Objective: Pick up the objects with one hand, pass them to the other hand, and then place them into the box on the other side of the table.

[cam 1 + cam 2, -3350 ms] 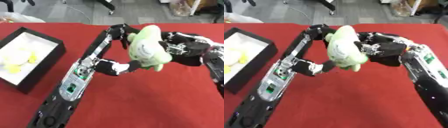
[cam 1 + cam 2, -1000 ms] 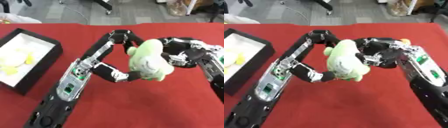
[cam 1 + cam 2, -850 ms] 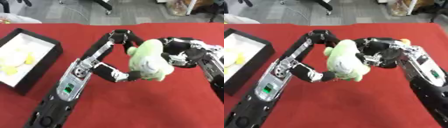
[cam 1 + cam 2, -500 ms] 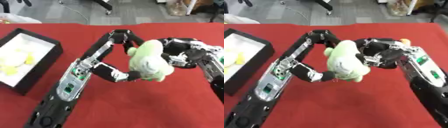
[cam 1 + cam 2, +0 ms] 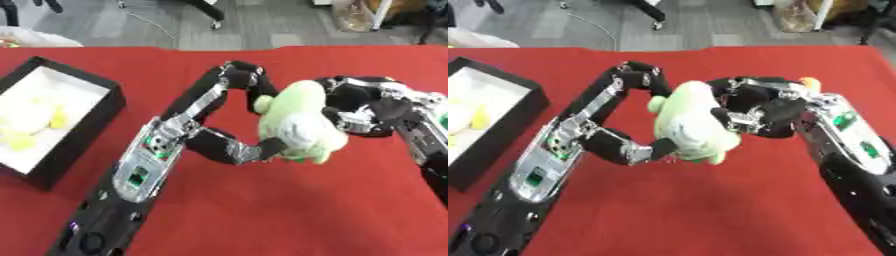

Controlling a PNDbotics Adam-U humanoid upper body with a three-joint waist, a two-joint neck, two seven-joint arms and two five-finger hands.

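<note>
A pale green soft plush toy hangs above the red table cloth at the centre of the view, caught between both hands. The right hand comes in from three o'clock with its fingers curled around the toy's right flank. The left hand meets the toy's lower left side from seven o'clock; its fingers are in plain view, spread in a wide loop with only their tips touching the plush. The step in hand looks like the handover. To do it well, the left hand should wrap the toy's body fully before the right lets go. The black open box with a white lining waits at nine o'clock, well apart, already holding yellowish objects.
</note>
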